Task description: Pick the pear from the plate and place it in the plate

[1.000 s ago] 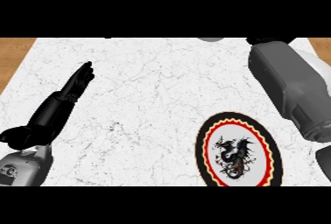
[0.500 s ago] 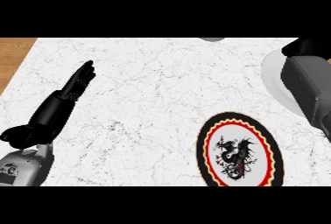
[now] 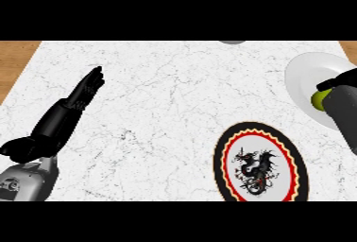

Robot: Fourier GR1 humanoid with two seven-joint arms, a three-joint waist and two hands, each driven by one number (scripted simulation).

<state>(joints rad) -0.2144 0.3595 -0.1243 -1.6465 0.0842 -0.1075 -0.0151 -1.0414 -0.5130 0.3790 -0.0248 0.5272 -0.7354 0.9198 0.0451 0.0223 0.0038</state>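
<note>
The pear (image 3: 318, 100) shows only as a small yellow-green patch at the right edge of the frame, lying on the white plate (image 3: 307, 78) and half hidden by the right arm.

Going from the left: the left robot hand (image 3: 77, 101) lies at the left of the frame over the marble table (image 3: 167, 94), its fingers straight and together, pointing toward the upper middle of the frame and holding nothing. Its grey forearm (image 3: 24, 182) comes in from the lower left corner. A strip of wood (image 3: 17, 56) shows past the table's left edge in the upper left.

At the top middle a small grey shape (image 3: 232, 42) is cut off by the frame edge; what it is cannot be told.

In the lower right of the frame lies a plate with a black rim, a red and yellow ring and a black dragon (image 3: 259, 165) on white, bare of any fruit.

At the right edge the white plate is partly out of frame. The right robot hand (image 3: 333, 83) shows as a dark sliver just above the pear, with the grey arm (image 3: 344, 113) covering the plate's lower part; whether its fingers are apart or closed on the pear cannot be told.
</note>
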